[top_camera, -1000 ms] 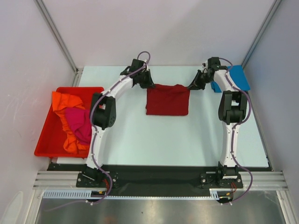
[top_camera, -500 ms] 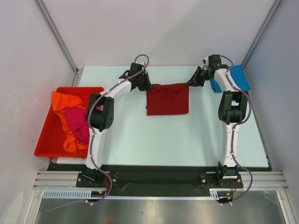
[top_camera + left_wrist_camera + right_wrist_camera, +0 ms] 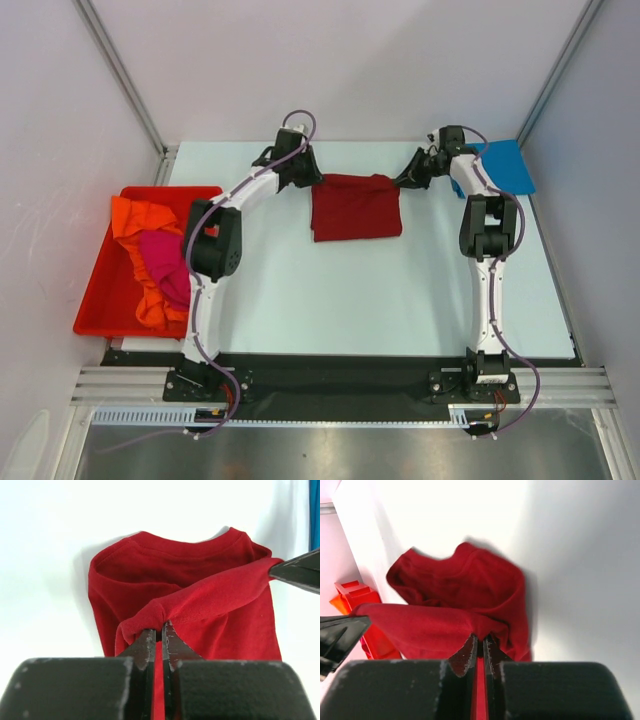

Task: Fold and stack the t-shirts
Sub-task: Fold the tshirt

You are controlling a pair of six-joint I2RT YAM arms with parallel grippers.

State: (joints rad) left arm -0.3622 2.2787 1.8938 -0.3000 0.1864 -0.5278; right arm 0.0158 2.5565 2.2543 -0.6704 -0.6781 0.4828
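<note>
A dark red t-shirt (image 3: 355,208) lies folded at the back middle of the table. My left gripper (image 3: 314,181) is shut on its far left corner, and my right gripper (image 3: 398,182) is shut on its far right corner. In the left wrist view the left gripper (image 3: 159,630) pinches a bunched hem of the dark red t-shirt (image 3: 150,575), which is stretched across to the right gripper's tip. The right wrist view shows the right gripper (image 3: 481,642) shut on the same raised edge over the dark red t-shirt (image 3: 465,585). A bright blue t-shirt (image 3: 508,162) lies folded at the far right.
A red plastic bin (image 3: 100,300) stands at the table's left edge, holding a crumpled orange t-shirt (image 3: 140,215) and a magenta-pink t-shirt (image 3: 170,262). The booth's white walls close in behind and on both sides.
Both grippers have moved a little toward the back wall, drawing the red shirt's held edge with them. The shirt now sits slightly farther back and left.
</note>
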